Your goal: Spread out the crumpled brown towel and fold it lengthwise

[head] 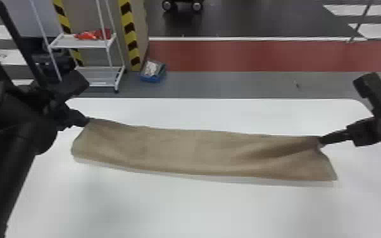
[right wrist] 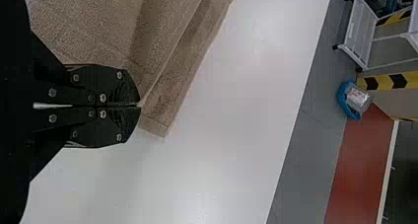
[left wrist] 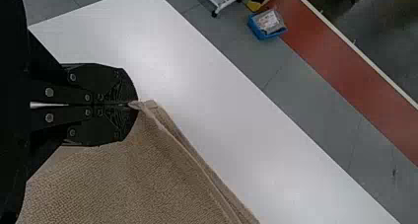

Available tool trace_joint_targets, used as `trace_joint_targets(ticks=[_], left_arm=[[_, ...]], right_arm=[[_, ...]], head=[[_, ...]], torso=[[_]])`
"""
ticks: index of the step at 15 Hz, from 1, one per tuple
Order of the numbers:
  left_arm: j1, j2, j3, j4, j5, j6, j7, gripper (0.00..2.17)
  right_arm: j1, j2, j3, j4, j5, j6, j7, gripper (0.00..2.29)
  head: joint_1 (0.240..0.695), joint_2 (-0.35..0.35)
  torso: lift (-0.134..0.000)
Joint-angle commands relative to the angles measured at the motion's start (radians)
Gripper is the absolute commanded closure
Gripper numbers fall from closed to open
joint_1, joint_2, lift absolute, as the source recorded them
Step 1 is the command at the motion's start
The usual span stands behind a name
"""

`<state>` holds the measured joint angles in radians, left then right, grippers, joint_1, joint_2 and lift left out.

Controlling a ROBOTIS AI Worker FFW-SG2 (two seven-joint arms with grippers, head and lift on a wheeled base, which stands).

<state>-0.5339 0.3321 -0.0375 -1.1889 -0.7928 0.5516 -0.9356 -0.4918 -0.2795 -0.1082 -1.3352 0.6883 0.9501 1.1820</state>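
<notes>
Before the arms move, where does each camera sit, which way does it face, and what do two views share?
Head view: on the robot's head, facing forward and down at the towel and table; both arms show.
Left wrist view: on the left wrist, looking past its gripper onto towel, table and floor.
Right wrist view: on the right wrist, looking past its gripper onto the same.
Both wrist views share the towel, table and blue tray.
</notes>
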Motion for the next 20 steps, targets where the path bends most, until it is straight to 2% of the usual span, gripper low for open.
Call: trace_joint_targets(ticks=[1,7,12,15,17,18,20], left_arm=[[0.000,-0.001,-0.001,0.000,-0.003,0.000,-0.002,2.14],[-0.009,0.008,0.001,0.000,-0.005,0.003,-0.009,2.14],[-0.009,0.008,0.001,0.000,-0.013,0.003,-0.005,2.14],[-0.009,0.002,0.001,0.000,-0.023,0.018,0.000,2.15],[-0.008,0.001,-0.001,0.000,-0.023,0.018,0.001,2.15],[-0.009,0.001,-0.002,0.000,-0.023,0.018,0.001,2.15],[-0.009,0.001,-0.007,0.000,-0.023,0.018,0.003,2.15]], right_arm=[[-0.002,0.009,-0.001,0.004,0.011,-0.012,-0.005,2.25],[-0.028,0.005,-0.044,-0.018,-0.041,0.003,0.019,2.26],[-0.034,0.025,-0.031,0.019,0.008,-0.018,0.002,2.25],[-0.050,0.026,-0.025,0.065,0.030,-0.052,-0.018,2.25],[-0.056,0.037,-0.025,0.085,0.045,-0.055,-0.056,2.02],[-0.056,0.042,-0.025,0.088,0.046,-0.055,-0.090,1.75],[-0.056,0.051,-0.025,0.094,0.048,-0.052,-0.131,1.69]], head=[[0.695,0.022],[0.695,0.030],[0.695,0.031],[0.695,0.033],[0.695,0.029],[0.695,0.026],[0.695,0.020]], torso=[[-0.123],[-0.123],[-0.123],[-0.123],[-0.123],[-0.123],[-0.123]])
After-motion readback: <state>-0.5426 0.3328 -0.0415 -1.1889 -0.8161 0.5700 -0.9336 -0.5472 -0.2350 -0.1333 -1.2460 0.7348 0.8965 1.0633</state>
